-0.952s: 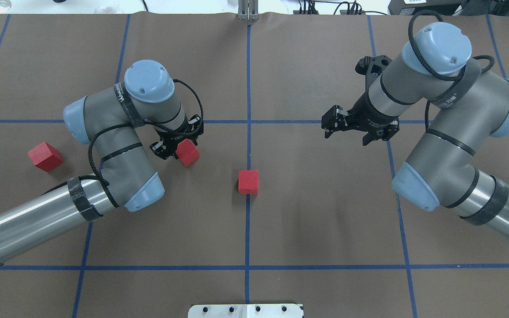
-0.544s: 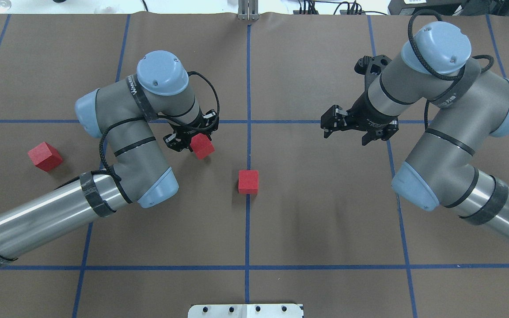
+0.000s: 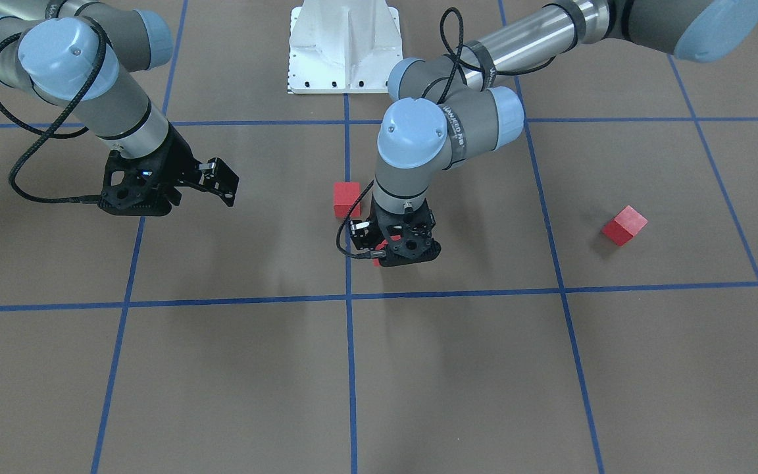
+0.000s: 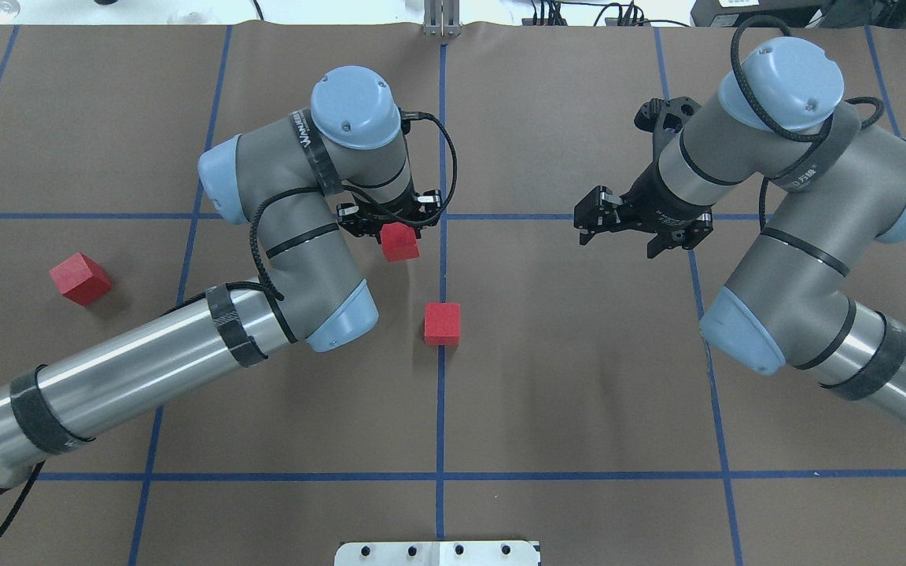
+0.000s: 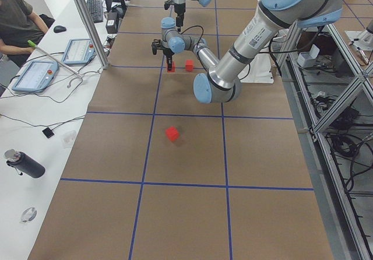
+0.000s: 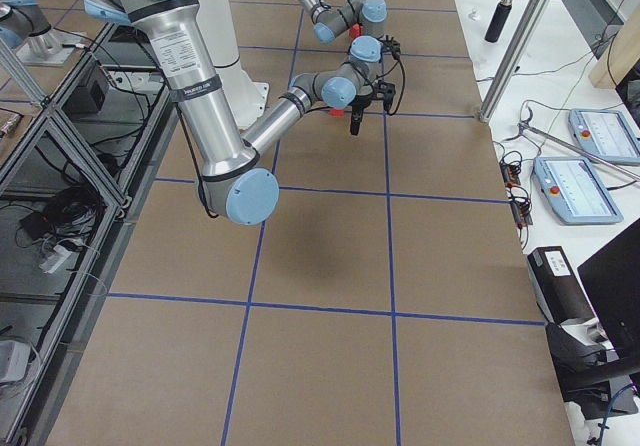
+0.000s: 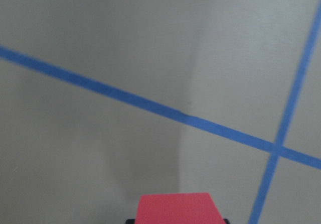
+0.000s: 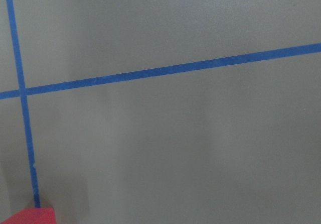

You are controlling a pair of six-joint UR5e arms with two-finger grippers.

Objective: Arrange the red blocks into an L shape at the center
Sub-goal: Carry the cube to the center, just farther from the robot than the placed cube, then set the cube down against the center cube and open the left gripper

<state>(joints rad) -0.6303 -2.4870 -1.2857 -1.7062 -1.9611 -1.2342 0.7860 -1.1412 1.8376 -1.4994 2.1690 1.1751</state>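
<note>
My left gripper (image 4: 399, 233) is shut on a red block (image 4: 400, 244) and holds it just left of the middle blue line, below the far cross line. The held block also shows at the bottom of the left wrist view (image 7: 178, 210) and peeks out under the gripper in the front view (image 3: 379, 250). A second red block (image 4: 442, 324) lies on the middle line at the center (image 4: 469, 299), nearer the robot. A third red block (image 4: 80, 278) lies far to the left. My right gripper (image 4: 588, 215) is open and empty, hovering right of the center.
The white base plate (image 4: 437, 553) sits at the near table edge. Blue tape lines (image 4: 441, 409) mark the brown surface into squares. In the left side view an operator (image 5: 17, 21) sits beside tablets at the table's far long edge.
My left gripper has carried the red block to the right and slightly away from the robot, close to the middle blue line. The right arm has hardly moved.
</note>
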